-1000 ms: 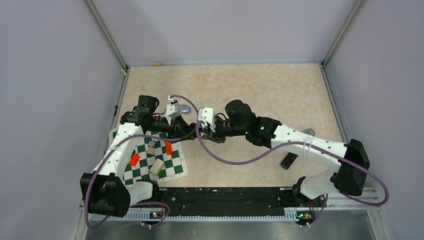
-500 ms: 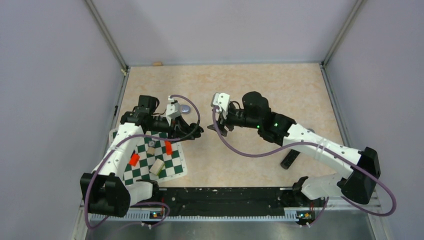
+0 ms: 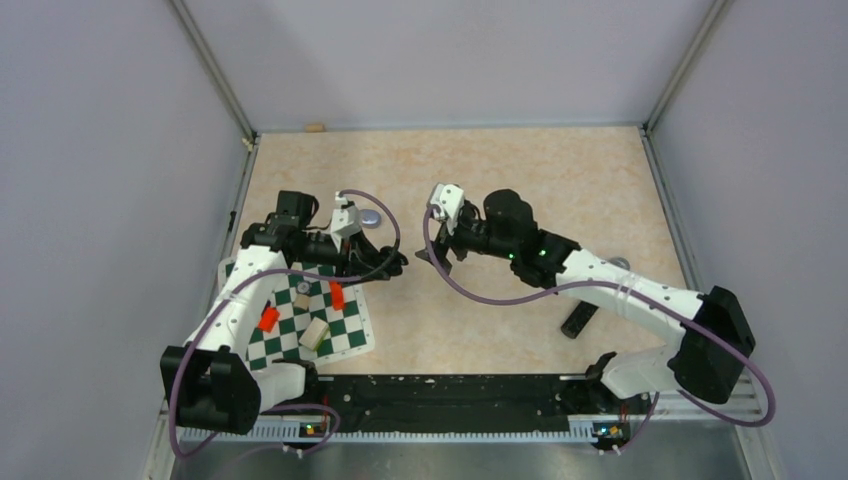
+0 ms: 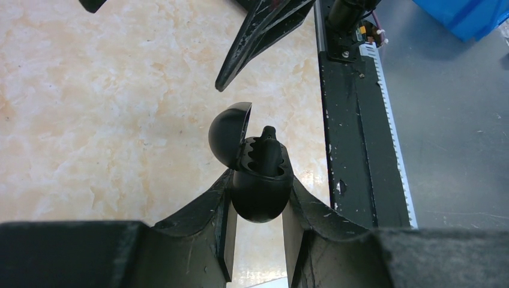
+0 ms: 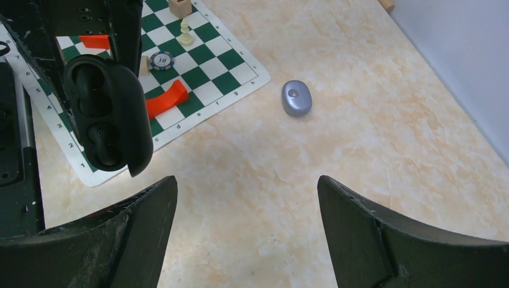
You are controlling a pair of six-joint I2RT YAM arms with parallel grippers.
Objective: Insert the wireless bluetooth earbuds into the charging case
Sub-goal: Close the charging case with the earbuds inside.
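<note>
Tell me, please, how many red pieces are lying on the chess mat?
2. One red piece lies on the chess mat beside the poker chip; the other red piece lies nearer the mat's left edge. Others could be hidden under the left arm.

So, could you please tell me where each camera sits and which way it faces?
Top external: above and behind the bases, looking down on the table; both arms, left hand and right hand show.
Left wrist: on the left arm, looking along its own fingers at the open black case they grip.
Right wrist: on the right arm, looking down between its spread fingers at the checkered mat.
Shared: both wrist views show that case.
</note>
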